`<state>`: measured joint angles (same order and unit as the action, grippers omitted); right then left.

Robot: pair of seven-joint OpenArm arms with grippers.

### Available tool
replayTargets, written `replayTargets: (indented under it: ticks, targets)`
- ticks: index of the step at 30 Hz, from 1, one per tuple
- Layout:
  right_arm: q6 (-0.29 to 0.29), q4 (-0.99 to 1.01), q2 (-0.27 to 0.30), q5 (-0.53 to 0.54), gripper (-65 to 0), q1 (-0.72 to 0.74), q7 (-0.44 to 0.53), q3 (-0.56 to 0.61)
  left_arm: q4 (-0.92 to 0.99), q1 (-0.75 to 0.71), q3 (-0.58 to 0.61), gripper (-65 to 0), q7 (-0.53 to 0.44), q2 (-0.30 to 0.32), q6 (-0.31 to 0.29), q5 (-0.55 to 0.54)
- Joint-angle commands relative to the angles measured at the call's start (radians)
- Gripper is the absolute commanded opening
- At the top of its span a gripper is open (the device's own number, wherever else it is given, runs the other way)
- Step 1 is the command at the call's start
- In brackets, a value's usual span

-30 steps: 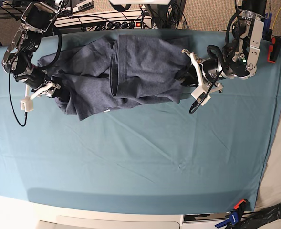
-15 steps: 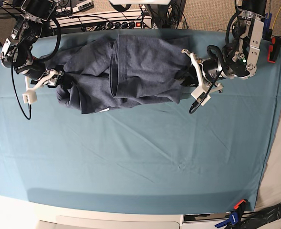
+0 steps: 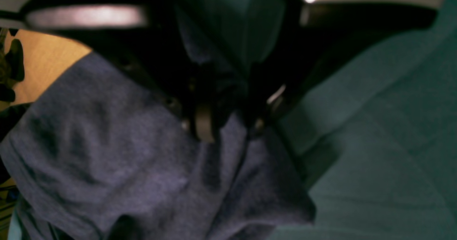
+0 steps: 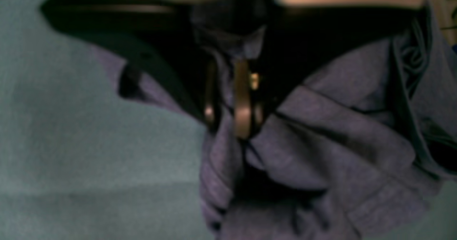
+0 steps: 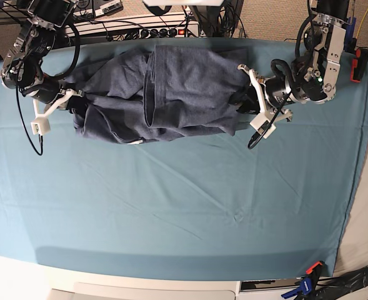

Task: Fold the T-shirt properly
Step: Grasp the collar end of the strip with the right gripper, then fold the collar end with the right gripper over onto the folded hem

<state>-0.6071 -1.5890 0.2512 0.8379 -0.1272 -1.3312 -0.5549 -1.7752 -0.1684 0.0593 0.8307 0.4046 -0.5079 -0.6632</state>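
Moved since the earlier frame: the right tool (image 5: 77, 103) has travelled up from the lower left corner of the T-shirt (image 5: 171, 87) to its left edge, and the garment's left side, formerly sagging lower on the cloth, is now gathered higher and tighter.

Item: T-shirt, heathered blue-grey. Lies crumpled across the far part of the counter (image 5: 184, 206), on the teal cloth, one panel folded over the middle with a curved hem running top to bottom.

Right tool: in its wrist view, the fingers (image 4: 242, 100) stand nearly together with a ridge of fabric (image 4: 321, 133) pinched between them; bunched folds hang below.

Left tool (image 5: 249, 100): at the shirt's right edge in the base view. In its wrist view, the tool (image 3: 228, 125) has its fingers (image 3: 203, 122) partly apart with dark fabric (image 3: 142, 175) bunched up between them, a fold dropping away beneath; teal cloth (image 3: 385, 143) shows just beside.

Other: a strip of cabling and electronics (image 5: 140, 28) runs along the counter's far edge; a blue clamp (image 5: 305, 284) sits at the near right corner.
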Motion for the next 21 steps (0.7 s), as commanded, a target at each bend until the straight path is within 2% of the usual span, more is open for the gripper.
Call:
replayTargets:
  ticks: [1,6,8,14,17,21]
  targets:
    - [-0.006,-0.014,0.014,0.027,-65.0,0.009,0.008,-0.002,-0.017,0.011,-0.005,-48.0,-0.024,0.005,-0.004,-0.018]
    - [-0.018,-0.014,0.014,0.110,-65.0,0.009,0.003,-0.002,-0.017,0.011,-0.005,-48.0,-0.027,0.006,-0.004,-0.017]
    - [-0.035,-0.014,0.014,0.154,-65.0,0.008,-0.012,-0.002,-0.017,0.011,-0.005,-48.0,-0.026,0.006,-0.004,-0.017]
    - [-0.037,-0.019,0.000,0.305,-65.0,0.006,-0.065,-0.002,-0.017,0.011,-0.005,-48.0,-0.026,0.006,-0.004,-0.017]
    - [-0.037,-0.071,-0.029,0.326,-65.0,-0.008,-0.065,-0.001,-0.017,0.011,-0.005,-48.0,-0.021,0.006,-0.004,-0.017]
    - [-0.056,-0.238,-0.095,0.325,-65.0,-0.063,-0.065,0.000,-0.017,0.011,-0.005,-48.0,-0.018,0.006,-0.004,-0.010]
